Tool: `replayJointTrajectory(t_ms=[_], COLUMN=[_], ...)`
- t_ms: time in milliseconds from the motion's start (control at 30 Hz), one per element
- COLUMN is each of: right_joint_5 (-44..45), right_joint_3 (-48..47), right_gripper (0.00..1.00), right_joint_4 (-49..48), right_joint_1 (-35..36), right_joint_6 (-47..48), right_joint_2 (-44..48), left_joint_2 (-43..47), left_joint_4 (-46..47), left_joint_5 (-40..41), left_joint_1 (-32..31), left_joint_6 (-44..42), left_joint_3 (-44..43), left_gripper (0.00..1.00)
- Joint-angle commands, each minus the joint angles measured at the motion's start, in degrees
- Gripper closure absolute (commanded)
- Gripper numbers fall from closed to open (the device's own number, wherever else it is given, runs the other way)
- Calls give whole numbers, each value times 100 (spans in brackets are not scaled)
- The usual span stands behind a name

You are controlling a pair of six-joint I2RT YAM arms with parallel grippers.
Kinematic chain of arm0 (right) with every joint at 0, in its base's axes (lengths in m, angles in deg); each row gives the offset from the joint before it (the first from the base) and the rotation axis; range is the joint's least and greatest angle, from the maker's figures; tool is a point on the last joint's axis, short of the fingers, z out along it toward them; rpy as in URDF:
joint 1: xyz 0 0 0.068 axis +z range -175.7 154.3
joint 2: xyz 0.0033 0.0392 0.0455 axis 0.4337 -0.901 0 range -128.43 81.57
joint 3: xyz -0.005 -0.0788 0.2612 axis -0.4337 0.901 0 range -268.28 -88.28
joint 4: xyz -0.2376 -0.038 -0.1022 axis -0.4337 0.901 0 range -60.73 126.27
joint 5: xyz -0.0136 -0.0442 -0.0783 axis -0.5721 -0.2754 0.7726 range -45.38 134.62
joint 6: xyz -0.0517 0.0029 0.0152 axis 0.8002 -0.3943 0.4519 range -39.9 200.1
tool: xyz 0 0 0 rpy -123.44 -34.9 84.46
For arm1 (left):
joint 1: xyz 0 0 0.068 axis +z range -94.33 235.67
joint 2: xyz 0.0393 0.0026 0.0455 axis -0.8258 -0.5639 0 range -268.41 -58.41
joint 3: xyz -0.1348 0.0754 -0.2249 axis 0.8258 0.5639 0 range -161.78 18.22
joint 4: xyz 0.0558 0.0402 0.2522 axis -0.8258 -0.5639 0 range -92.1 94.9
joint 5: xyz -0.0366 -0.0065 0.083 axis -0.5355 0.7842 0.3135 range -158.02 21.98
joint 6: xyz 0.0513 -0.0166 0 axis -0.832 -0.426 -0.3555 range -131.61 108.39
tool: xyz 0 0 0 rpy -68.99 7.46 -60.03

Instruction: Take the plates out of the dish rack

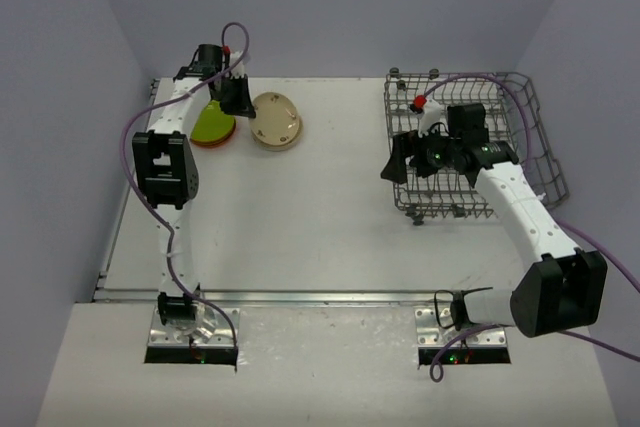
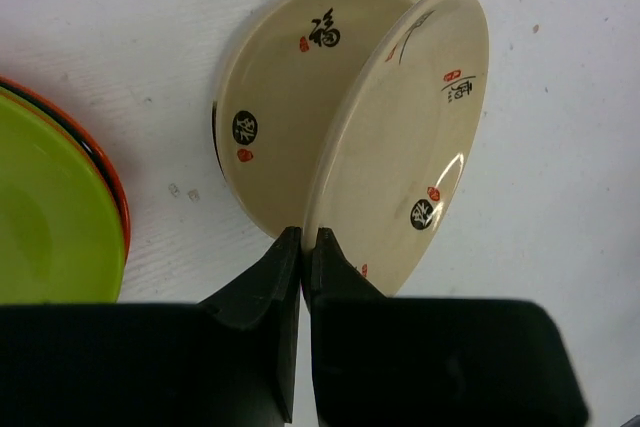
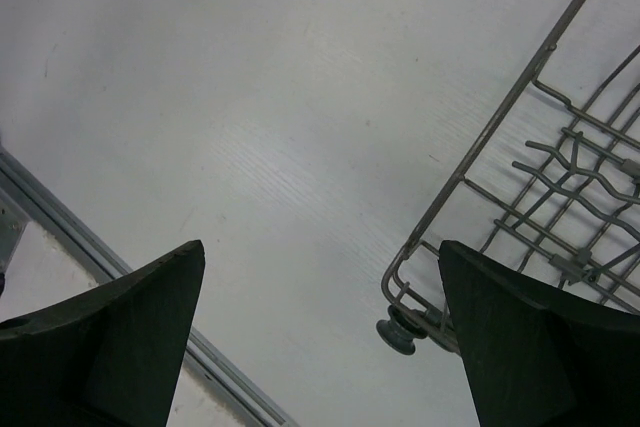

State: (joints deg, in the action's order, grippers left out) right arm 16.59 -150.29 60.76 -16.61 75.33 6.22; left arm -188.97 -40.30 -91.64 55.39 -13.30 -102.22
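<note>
My left gripper [image 2: 308,239] is shut on the rim of a beige plate [image 2: 410,137], which it holds tilted on edge over another beige plate [image 2: 290,97] lying flat on the table. In the top view the left gripper [image 1: 238,97] is at the beige stack [image 1: 277,121]. A lime green plate [image 2: 45,217] lies on an orange plate [image 2: 112,182] to the left, and both show in the top view [image 1: 212,125]. My right gripper [image 3: 320,257] is open and empty, over the near left corner of the grey wire dish rack [image 3: 500,127]. No plate shows in the dish rack [image 1: 540,137].
A metal strip [image 3: 90,257] runs along the table's front edge. The table's back and side walls stand close behind the plates and the rack. A round knob [image 3: 396,335] sits at the rack's corner.
</note>
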Motion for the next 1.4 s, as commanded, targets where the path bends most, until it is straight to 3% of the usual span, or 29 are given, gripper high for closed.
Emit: replayJointTrajectory(t_ms=[0, 100, 133, 200, 233, 267, 300, 333, 367, 633, 733, 967, 1100, 1367], right_joint_5=[19, -24, -54, -63, -59, -5, 67, 128, 206, 1491, 2196, 2436, 2506, 2512], right_joint_3=[-3, -35, -59, -102, -121, -146, -163, -172, -189, 73, 474, 1372, 1837, 1902], right_gripper=[1, 1, 1, 1, 1, 1, 1, 1, 1, 1, 1, 1, 1, 1], right_joint_4=[27, 71, 96, 120, 121, 129, 129, 129, 129, 111, 31, -210, -409, -504], right_joint_1=[-146, -209, -228, -250, -251, -259, -259, -259, -259, -268, -349, -703, -779, -839], right_joint_6=[184, 186, 180, 151, 130, 80, 55, 38, -4, 56, 112, -204, -210, -341], right_joint_2=[195, 177, 165, 161, 163, 189, 205, 231, 273, 717, 946, 1675, 2124, 2543], left_joint_2=[-132, -263, -281, -234, -225, -109, 36, 124, 219, 1819, 2688, 5200, 6367, 7228], left_joint_4=[153, 170, 170, 179, 190, 221, 214, 213, 213, 98, 326, 1188, 1431, 1699], left_joint_5=[-138, -203, -197, -97, -59, 1, 50, 93, 178, 726, 1150, 1671, 1723, 1624], left_joint_1=[-3, 20, 26, 28, 28, 28, 28, 28, 28, -31, -204, -220, -237, -253], left_joint_6=[77, 107, 107, 116, 116, 116, 116, 116, 116, -261, -571, -887, -905, -834], left_joint_3=[-341, -329, -317, -286, -259, -235, -235, -226, -217, 392, 1685, 4765, 5708, 6348], left_gripper=[98, 85, 74, 41, 40, 22, 17, 3, 0, 0, 0, 0, 0, 0])
